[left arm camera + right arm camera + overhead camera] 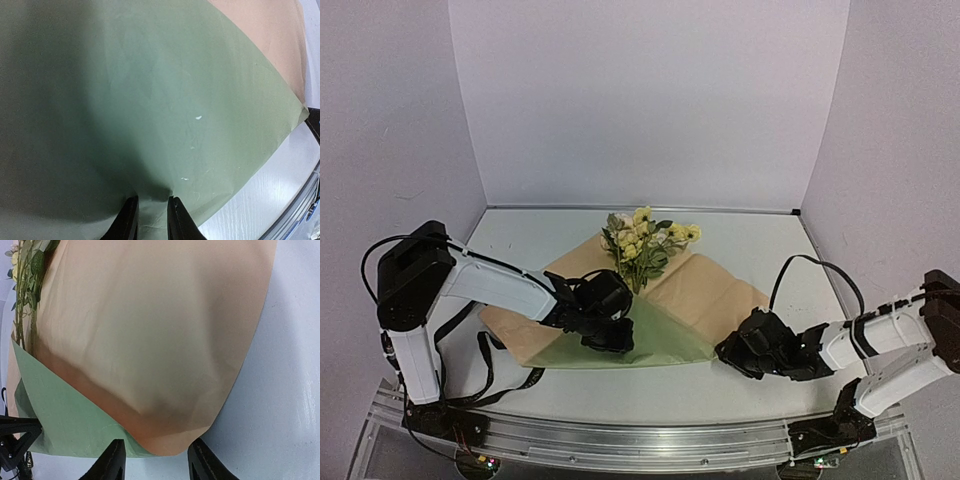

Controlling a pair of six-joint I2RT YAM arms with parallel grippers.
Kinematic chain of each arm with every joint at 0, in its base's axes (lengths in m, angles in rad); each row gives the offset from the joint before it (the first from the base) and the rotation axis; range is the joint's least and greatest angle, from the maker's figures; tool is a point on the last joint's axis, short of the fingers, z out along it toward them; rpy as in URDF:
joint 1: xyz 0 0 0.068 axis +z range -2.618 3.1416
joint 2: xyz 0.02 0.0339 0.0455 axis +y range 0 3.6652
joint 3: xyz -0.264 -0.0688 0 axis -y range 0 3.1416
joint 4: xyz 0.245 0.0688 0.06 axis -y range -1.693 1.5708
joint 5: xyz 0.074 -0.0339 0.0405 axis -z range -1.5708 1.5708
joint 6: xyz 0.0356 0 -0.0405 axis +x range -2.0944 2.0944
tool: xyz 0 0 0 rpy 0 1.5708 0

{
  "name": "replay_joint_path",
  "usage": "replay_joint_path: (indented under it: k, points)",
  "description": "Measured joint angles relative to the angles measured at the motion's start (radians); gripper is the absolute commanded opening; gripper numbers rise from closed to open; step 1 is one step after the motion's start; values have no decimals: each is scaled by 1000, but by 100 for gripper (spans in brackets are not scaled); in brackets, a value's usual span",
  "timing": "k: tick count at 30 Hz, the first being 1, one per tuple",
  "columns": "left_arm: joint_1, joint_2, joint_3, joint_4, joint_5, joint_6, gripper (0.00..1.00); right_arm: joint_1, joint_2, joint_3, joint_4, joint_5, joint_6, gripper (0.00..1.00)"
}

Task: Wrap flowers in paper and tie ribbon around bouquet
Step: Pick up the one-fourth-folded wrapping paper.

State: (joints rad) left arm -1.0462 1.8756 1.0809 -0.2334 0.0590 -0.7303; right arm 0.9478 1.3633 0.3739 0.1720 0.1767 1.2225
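Olive-and-tan paper (710,290) lies spread on the bench (760,240), flowers (640,240) at its far middle. I see the left end effector (151,200) pinched nearly closed on the olive flap. The right end effector (157,442) gapes astride the tan corner.

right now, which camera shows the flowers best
Top external: the whole bunch of flowers shows, blooms and leaves, on the paper. Right wrist catches only stems, leaves and a bit of bloom at its left edge; left wrist shows none.
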Motion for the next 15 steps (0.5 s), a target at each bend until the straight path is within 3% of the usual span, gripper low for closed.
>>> replay_joint_path:
  k: [15]
  points:
    - [0, 18, 19, 8, 22, 2, 24, 0, -5, -39, 32, 14, -5, 3]
